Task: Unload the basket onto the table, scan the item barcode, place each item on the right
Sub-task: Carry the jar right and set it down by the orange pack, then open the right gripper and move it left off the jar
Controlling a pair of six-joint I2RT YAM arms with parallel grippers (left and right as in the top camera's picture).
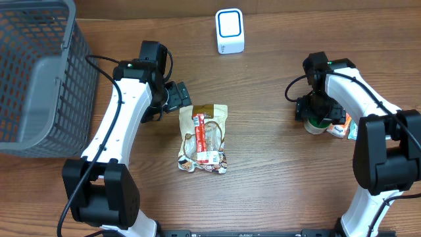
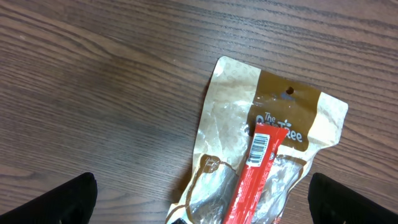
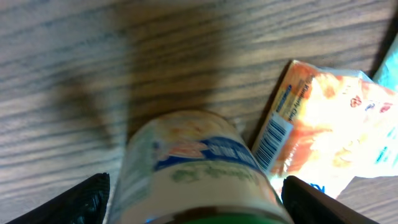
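Observation:
A brown snack pouch (image 1: 214, 113) lies flat mid-table with a red stick pack (image 1: 199, 135) on top of it. In the left wrist view the pouch (image 2: 230, 118) fills the lower middle, and a barcode shows on the end of the red pack (image 2: 260, 150). My left gripper (image 1: 177, 96) hovers at the pouch's top edge, open and holding nothing (image 2: 202, 202). The white scanner (image 1: 229, 31) stands at the back. My right gripper (image 1: 316, 117) is open around a white cup with a green lid (image 3: 193, 168), its fingers standing just off the cup's sides.
A grey mesh basket (image 1: 39, 72) fills the far left. An orange packet with a barcode (image 3: 323, 137) lies right beside the cup, at the right (image 1: 339, 130).

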